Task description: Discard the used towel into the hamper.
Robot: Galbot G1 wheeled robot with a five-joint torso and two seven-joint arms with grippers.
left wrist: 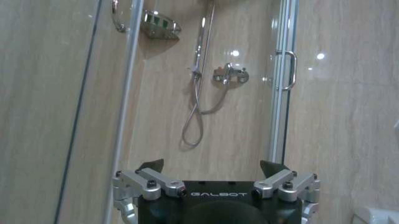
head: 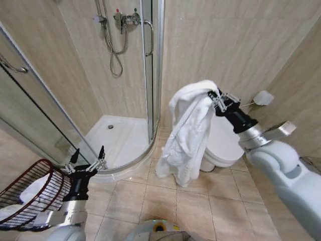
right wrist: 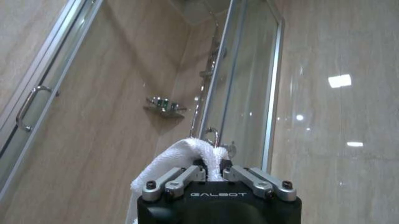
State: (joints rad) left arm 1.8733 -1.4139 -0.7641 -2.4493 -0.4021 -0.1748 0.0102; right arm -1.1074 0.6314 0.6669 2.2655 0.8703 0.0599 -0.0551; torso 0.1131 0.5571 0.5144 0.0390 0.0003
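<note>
The large white terry towel [head: 188, 133] hangs in long folds above the tiled floor [head: 165, 201], in front of the white toilet [head: 223, 145], pinched at its top by the right gripper [head: 216, 100] so it clears the floor for carrying. The right wrist view shows the fingers clamped on a fold of the cloth. The dark reddish-brown wire hamper [head: 27, 193] stands at the floor's left edge, just beside the left gripper [head: 86, 159], whose fingers are spread apart and empty, pointing toward the glass shower enclosure [head: 125, 75].

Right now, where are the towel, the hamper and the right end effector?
towel [head: 188, 133], head view: middle of the hanging white cloth.
hamper [head: 31, 193], head view: its dark wire wall.
right end effector [head: 216, 99], head view: between the fingertips pinching the towel's top.
</note>
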